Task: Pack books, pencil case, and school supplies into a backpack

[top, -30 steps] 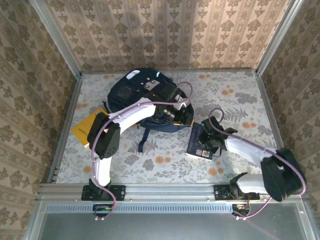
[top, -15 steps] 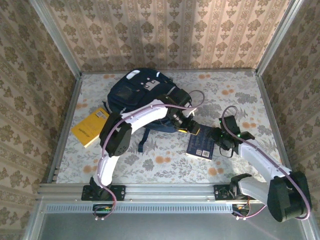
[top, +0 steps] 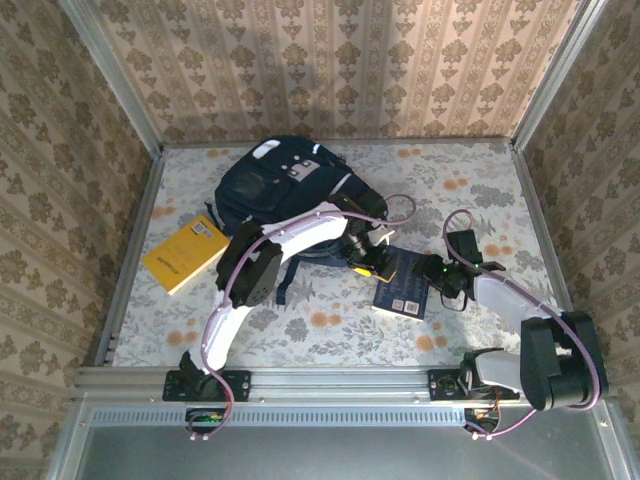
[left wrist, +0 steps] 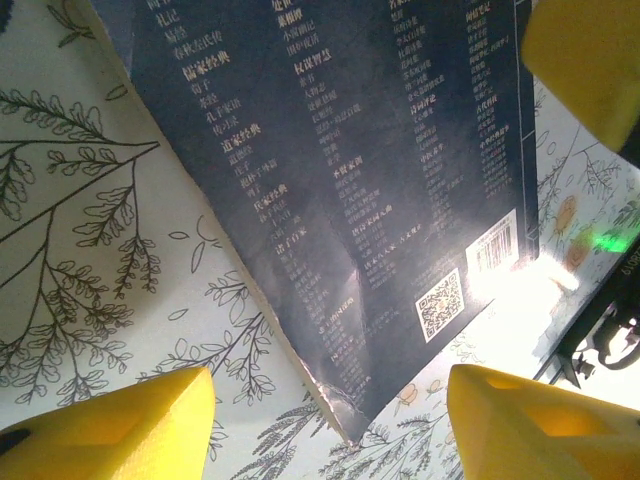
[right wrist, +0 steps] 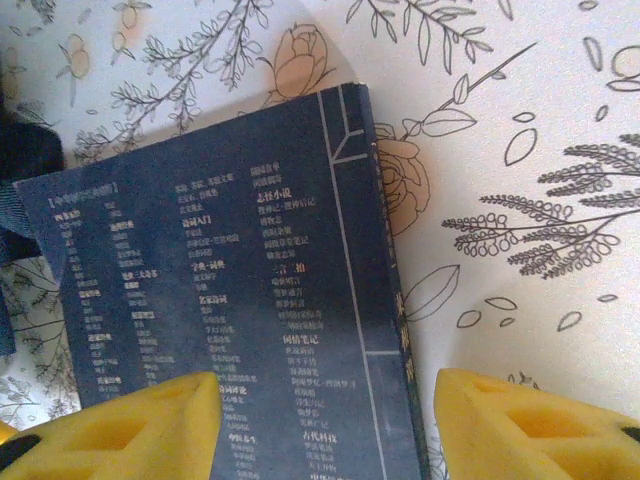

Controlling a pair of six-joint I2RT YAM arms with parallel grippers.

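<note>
Nearest the arm bases, the thin dark navy softcover book with small pale print (top: 405, 290) lies flat on the floral-print table cover (top: 330, 325), between the two arms.

Right gripper (right wrist: 325, 400): yellow pads spread wide, nothing held. One pad is over the cover, the other over bare cloth, and the book's long edge runs between them.

Left gripper (left wrist: 330, 400): also wide and empty, with the barcode corner of the same book under the gap.

Handling, as a judgement: light, thin and bendy rather than rigid. The glossy cover is likely slippery, and there is a faint crease near that corner. Flat on the cloth it offers no face to pinch. The best hold is probably across the thickness at an edge or corner, once one is tipped up. Gripping near the spine should flex least.

Farther left, the plain yellow book (top: 185, 255) lies flat, well apart. At the back, the large navy fabric backpack (top: 265, 185) lies on the table. Its opening cannot be told.
</note>
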